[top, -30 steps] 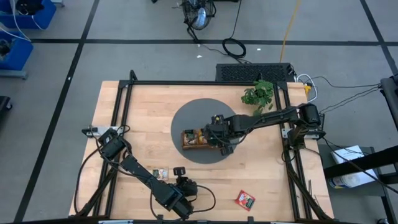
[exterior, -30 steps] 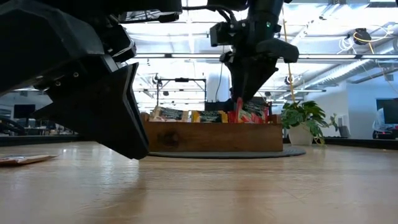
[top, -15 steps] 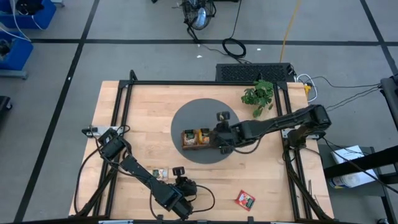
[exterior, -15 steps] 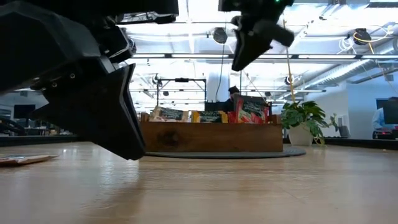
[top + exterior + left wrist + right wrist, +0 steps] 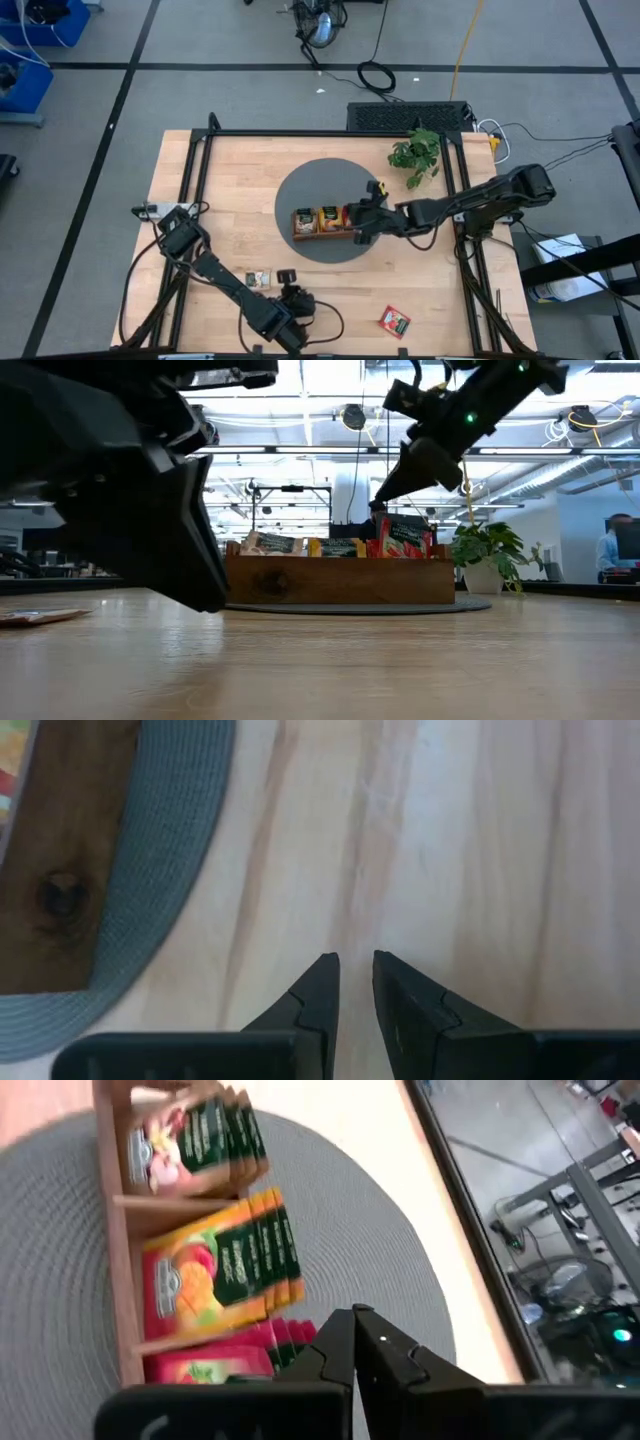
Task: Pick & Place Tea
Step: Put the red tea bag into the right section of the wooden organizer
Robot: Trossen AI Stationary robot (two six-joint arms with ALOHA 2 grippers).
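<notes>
The tea sachets stand on edge in a brown wooden tray (image 5: 322,236) on a round grey mat (image 5: 300,190): cream, orange-yellow (image 5: 220,1270) and red (image 5: 240,1355), one colour to a compartment. A red sachet (image 5: 394,321) and a cream one (image 5: 260,280) lie flat on the table. My right gripper (image 5: 354,223) hangs shut and holding nothing, slanting down above the tray's red end (image 5: 405,535). My left gripper (image 5: 355,965) waits low over bare wood near the front edge, with a narrow gap between its fingers and nothing in it.
A potted plant (image 5: 415,150) stands at the far right, beyond the mat. A black frame (image 5: 200,160) runs round the tabletop. The left arm (image 5: 130,490) fills the near left of the low view. Bare wood lies between the mat and the loose red sachet.
My right gripper stood pointing down into the tray's red compartment. It has risen clear, tipped to a shallower slant and shut with nothing in it. The red sachets stay standing in the tray.
</notes>
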